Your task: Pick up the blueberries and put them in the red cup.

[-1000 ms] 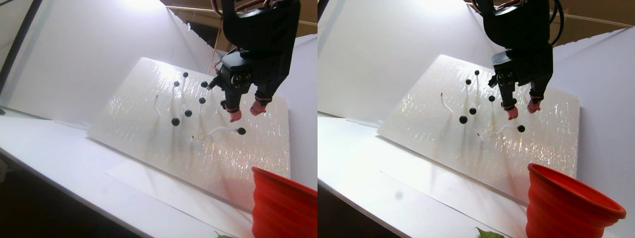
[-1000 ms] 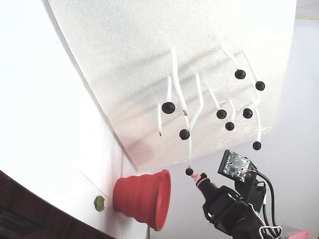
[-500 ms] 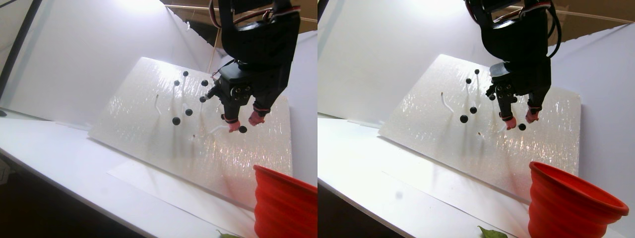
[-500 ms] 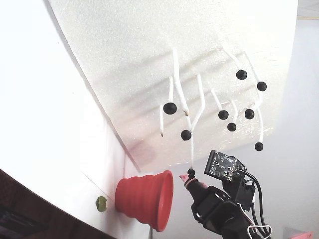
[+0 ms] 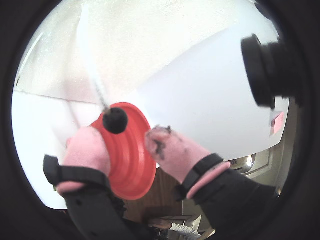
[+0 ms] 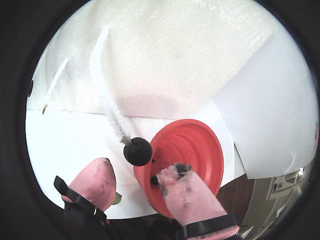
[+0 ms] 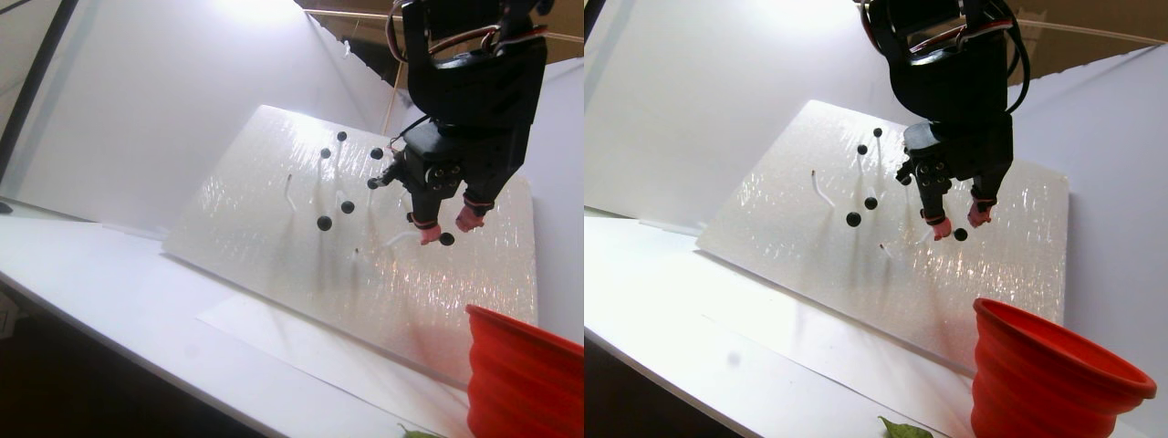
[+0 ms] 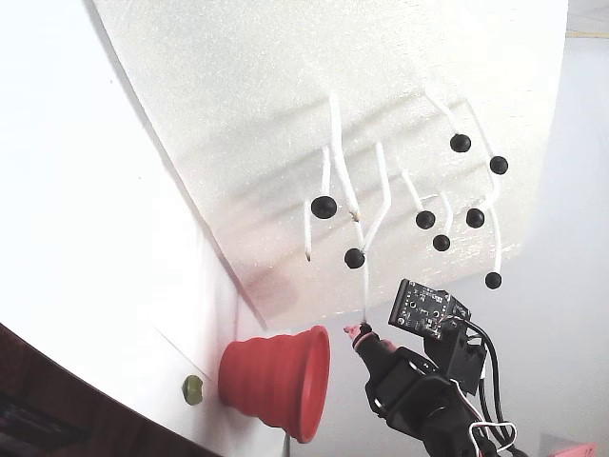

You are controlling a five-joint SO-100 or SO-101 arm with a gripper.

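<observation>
I think I am working in a small home-made test corner, more like a hobby lab than a kitchen or a shop. White sheets [image 7: 137, 100] stand all around like the walls of a photo box, and a bright lamp shines on them from above. A white foam board [image 7: 301, 237] leans on the white desk [image 7: 109, 292], with thin white stems poked into it. A sheet of white paper [image 7: 301, 351] lies flat on the desk. The arm [image 8: 428, 400] has bare wires and a small bare circuit board [image 8: 423, 307] showing. Past the white sheets I see brown wood in a wrist view [image 5: 167, 192]. I cannot tell what room this is.
</observation>
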